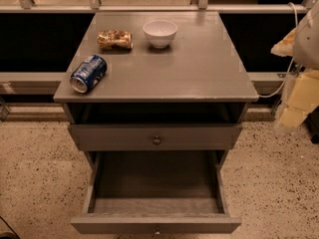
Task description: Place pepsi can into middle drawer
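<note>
At the very front, low down, the middle drawer [154, 183] is pulled far out of the grey cabinet. Its plain grey inside shows, and its small round knob [157, 230] sits at the bottom edge of the view. Speckled floor [35, 173] lies on both sides. Just above the open drawer is a shut drawer front [114, 137] with a round knob of its own. Over that is a dark gap under the cabinet top [199, 68].

The pepsi can [88, 73] lies on its side on the cabinet top, near the front left corner, with its silver end facing the front. It is not in the drawer. Farther back is a tan can, and just right of it a white bowl [160, 33] stands upright.

The gripper [299, 101] hangs off to the right, past the cabinet's edge, well apart from the pepsi can. It is set fully open and holds nothing.
</note>
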Robot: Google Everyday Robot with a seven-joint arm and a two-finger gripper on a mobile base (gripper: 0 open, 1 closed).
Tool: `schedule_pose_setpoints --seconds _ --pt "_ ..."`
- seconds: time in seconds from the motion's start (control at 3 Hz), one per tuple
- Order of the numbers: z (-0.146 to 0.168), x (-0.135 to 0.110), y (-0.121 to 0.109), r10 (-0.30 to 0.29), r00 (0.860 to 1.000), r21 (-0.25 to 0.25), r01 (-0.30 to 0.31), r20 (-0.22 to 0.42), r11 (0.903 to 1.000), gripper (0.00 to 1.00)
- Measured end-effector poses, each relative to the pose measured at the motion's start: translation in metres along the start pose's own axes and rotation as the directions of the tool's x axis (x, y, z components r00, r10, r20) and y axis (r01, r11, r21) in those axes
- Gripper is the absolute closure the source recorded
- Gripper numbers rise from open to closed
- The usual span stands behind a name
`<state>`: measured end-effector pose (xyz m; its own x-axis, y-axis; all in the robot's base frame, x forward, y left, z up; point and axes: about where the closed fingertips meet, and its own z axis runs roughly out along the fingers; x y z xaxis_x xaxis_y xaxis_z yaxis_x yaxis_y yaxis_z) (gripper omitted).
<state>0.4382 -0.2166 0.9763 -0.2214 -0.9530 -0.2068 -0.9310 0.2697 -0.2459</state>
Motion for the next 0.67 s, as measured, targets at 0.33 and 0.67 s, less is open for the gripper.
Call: schedule_pose_setpoints --seconds 0.33,0.67 --pt "0.000 0.000 0.000 0.000 1.000 0.000 0.000 0.000 1.0000 0.00" --pt "0.008 -0.026 -0.005 -0.061 0.998 -0.011 0.061 0.025 0.9981 0.00"
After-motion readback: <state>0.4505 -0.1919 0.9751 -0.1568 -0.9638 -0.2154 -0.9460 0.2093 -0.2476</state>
